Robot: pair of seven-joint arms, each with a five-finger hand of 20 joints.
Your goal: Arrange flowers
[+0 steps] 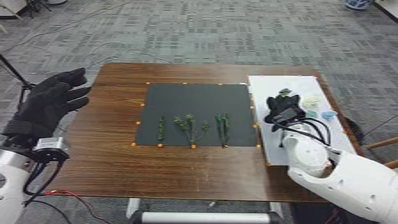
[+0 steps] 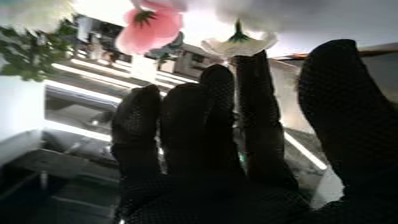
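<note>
Right hand [image 1: 282, 106] over the white board [image 1: 265, 86], fingers bent, pointing forward.

Head view: grey carpet [image 1: 222, 35] around brown tabletop [image 1: 195, 172], blue-and-white pot [image 1: 358, 4] beyond it at far right, black stand [image 1: 15, 72] at left edge.

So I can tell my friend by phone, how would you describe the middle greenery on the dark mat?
On the brown table lies a dark mat. Along its near edge lie three pieces of greenery; take the middle sprig. Its branches fan out wide, while the left sprig and right sprig are slim.
</note>
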